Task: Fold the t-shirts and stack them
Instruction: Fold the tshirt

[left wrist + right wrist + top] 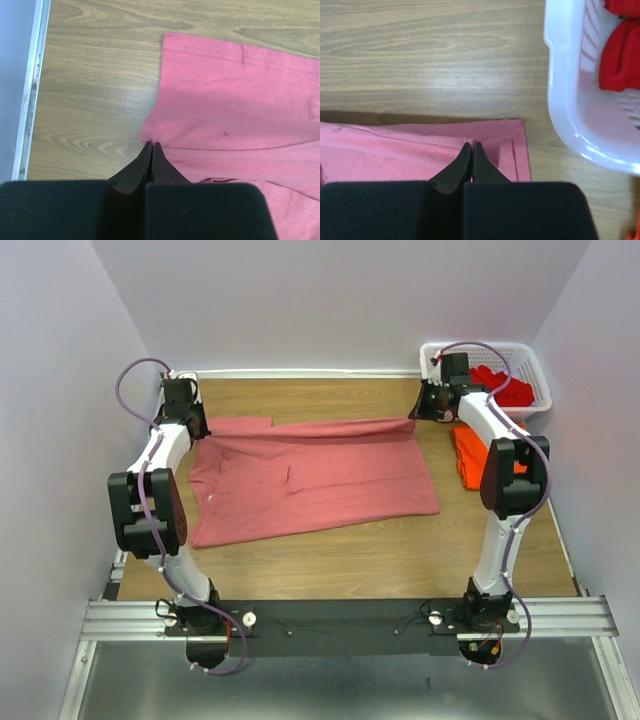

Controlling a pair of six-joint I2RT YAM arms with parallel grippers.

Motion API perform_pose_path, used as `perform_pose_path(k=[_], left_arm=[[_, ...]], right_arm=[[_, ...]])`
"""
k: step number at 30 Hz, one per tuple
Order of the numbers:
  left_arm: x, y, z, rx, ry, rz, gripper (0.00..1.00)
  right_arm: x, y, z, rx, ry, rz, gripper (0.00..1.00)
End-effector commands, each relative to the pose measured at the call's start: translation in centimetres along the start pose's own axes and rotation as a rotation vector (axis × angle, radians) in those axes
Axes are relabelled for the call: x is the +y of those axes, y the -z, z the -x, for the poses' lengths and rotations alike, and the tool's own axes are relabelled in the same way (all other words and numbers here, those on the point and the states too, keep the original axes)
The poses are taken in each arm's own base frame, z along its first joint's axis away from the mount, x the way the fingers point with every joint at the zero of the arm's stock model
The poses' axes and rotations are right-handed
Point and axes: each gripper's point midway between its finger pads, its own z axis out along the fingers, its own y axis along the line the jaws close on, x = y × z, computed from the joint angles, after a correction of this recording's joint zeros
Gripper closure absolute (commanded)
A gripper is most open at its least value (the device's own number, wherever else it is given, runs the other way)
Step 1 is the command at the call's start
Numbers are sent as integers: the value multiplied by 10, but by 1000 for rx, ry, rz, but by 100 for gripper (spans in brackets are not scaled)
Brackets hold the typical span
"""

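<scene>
Wood table [340, 550] | pink tee [320, 480] mid | basket [538, 375], red tees [505, 388], orange tee [468, 455] R

Robotics lab test cell, plain pale walls [350, 300] on three sides, wooden tabletop [400, 550], aluminium mounting rail [130, 618]

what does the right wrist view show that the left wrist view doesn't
Only the right wrist view: a white basket holding red shirts. Only the left wrist view: the table's metal edge strip. Both: the pink shirt on the wooden table, its edge pinched by closed fingers, the left fingers in one, the right fingers in the other.
</scene>
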Motion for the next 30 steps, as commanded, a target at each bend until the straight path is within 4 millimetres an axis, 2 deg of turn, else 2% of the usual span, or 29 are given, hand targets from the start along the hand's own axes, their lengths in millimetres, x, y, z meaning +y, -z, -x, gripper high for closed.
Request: perform_pose_path(k=[1,4,16,22,26,30], left_arm=[[11,15,-2,-10,38,42,100],[7,17,-10,5,51,23,100],[20,23,-39,27,73,91,100],[24,28,-47,31,86,113,100],[27,33,-47,26,91,129,100],[28,32,-53,38,99,140,100]], right_arm=[[-17,19,1,-20,9,-85,100],[-23,26,2,-31,2,-112,99],[-37,26,-11,-10,-14,-157,100],[-42,24,-19,5,-27,-171,99],[-38,25,-24,17,-47,-149,99],[-40,22,-38,48,-64,-155,99]])
